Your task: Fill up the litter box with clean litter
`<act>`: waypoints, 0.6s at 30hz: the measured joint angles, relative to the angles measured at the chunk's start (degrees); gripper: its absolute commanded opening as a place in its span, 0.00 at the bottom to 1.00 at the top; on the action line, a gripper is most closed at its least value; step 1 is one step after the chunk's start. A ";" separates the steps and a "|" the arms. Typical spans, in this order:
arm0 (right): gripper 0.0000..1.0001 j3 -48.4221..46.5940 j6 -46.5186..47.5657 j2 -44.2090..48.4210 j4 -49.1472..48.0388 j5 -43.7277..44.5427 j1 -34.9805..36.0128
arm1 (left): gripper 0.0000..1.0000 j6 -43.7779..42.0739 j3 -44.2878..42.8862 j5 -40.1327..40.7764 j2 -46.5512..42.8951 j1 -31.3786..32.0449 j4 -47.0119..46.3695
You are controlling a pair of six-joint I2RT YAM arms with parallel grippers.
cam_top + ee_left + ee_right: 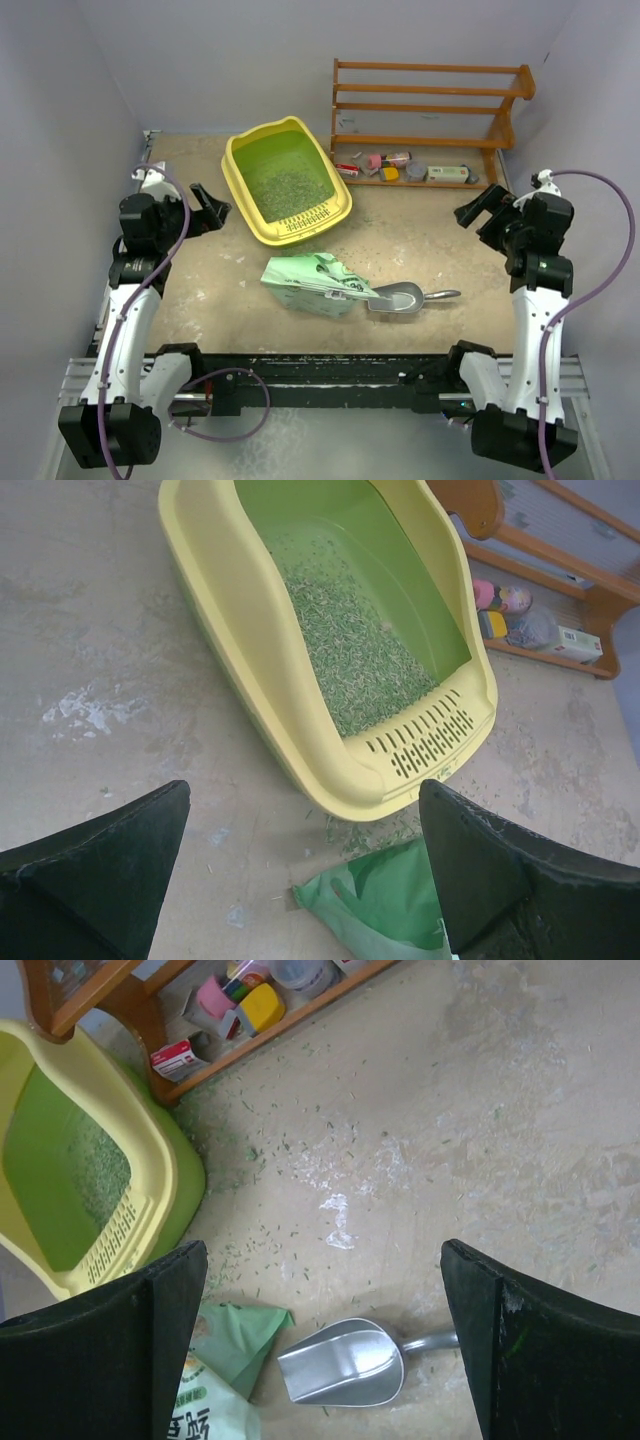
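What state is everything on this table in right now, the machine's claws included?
Yellow plastic litter box with green floor: upright, partly filled.
Grey-green litter granules: mostly in the box, some scattered outside.
Pale-green plastic bag: lying on its side.
Grey metal scoop: lying empty beside the bag.
Brown wooden rack: standing, bottom shelf stocked.
Left gripper: open, empty.
Right gripper: open, empty.

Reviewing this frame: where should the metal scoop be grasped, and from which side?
Probably by its thin handle, from above with the right gripper. The metal scoop lies flat with the handle sticking out toward the right arm, while its wide bowl sits beside the litter bag.
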State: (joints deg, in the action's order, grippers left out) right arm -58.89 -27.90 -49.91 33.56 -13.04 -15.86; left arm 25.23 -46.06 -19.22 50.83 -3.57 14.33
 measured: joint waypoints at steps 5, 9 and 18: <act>1.00 3.13 -1.57 -0.68 -0.79 0.02 0.00 | 0.99 2.23 0.07 1.29 -0.31 0.00 0.07; 1.00 5.51 -3.10 -0.66 -0.39 0.02 0.00 | 0.99 3.89 0.09 1.68 -0.50 0.00 0.00; 1.00 8.00 -4.52 4.09 -1.42 -1.18 0.00 | 0.99 5.77 0.02 4.17 -0.50 0.00 0.83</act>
State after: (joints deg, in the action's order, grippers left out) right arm -50.89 -32.42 -45.82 32.14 -14.22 -15.86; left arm 31.00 -46.04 -15.05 50.33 -3.57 15.16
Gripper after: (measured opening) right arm 0.998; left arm 0.990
